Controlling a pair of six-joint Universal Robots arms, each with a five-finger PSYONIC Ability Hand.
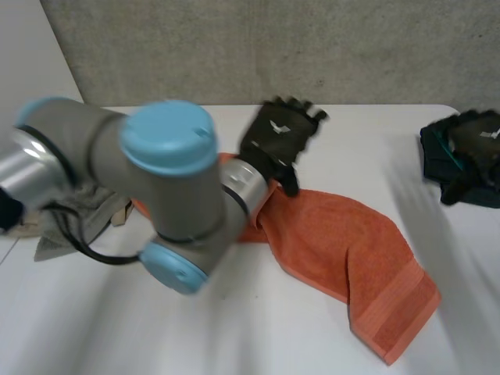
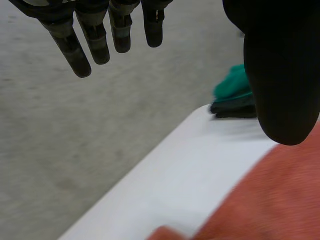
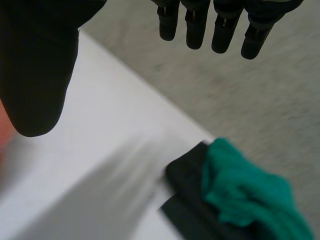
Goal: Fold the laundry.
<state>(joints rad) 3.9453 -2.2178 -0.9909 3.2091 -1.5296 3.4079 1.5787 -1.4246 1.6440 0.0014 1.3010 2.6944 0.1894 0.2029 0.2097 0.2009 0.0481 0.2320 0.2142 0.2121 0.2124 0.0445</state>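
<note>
Under the left hand [image 2: 280, 75], on the thumb side: orange towel [image 1: 351, 250], stretched out long and rumpled on the white table [image 1: 234, 336], one end bunched near the wrist, the other trailing well away from the hand. Left hand is spread, fingers straight, thumb apart, nothing in it. From the head view the thumb sits right at the towel's edge; I can't tell whether it touches.

Right hand [image 3: 35, 65] is likewise spread, fingers straight, thumb wide, holding nothing. Just past its palm is a green cloth [image 3: 245, 195] heaped on a dark cloth [image 3: 187, 200], both at the table's edge. From the head view the hand is right at that heap; contact unclear.

A grey cloth [image 1: 78, 215] lies crumpled beside the left arm [image 1: 156, 180], partly hidden by it.

My read on progress: some, but not much.
- Towel: no clean fold line visible, edges not squared. It needs spreading flat, then folding.
- Green and dark pieces: a small stack, the dark part folded as far as I can judge.
- Grey piece: a lump, unsorted.

Only the green and dark pieces look like a finished fold or a stack. Neither hand has a hold on anything, so I judge we're between grasps, with the towel the nearest candidate for the left.
</note>
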